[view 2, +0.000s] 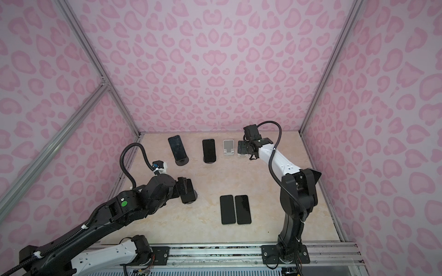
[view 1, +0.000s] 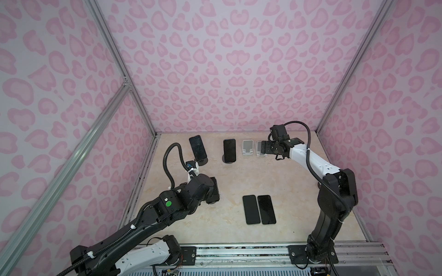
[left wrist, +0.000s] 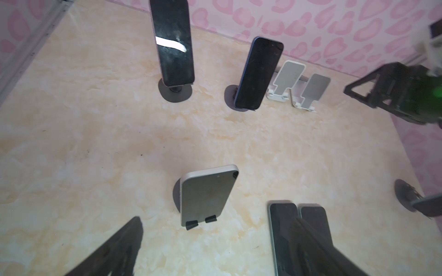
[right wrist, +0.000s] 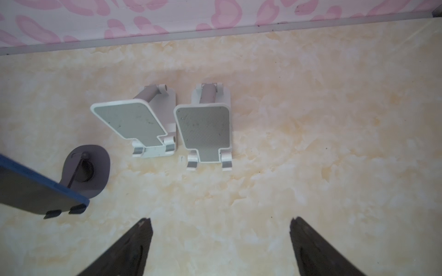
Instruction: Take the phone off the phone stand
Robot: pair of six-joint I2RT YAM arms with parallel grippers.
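Left wrist view: phone (left wrist: 205, 196) stands just ahead of wide-open, empty left end effector (left wrist: 216, 218).

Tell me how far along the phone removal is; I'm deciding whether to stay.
Partway, apparently: two flat phones lie on the table, and both white stands are empty. In hand: nothing gripped; the open left gripper hovers over the silver-edged phone on its stand, the open right gripper over the white stands. Left: at least that phone and two back phones on stands.
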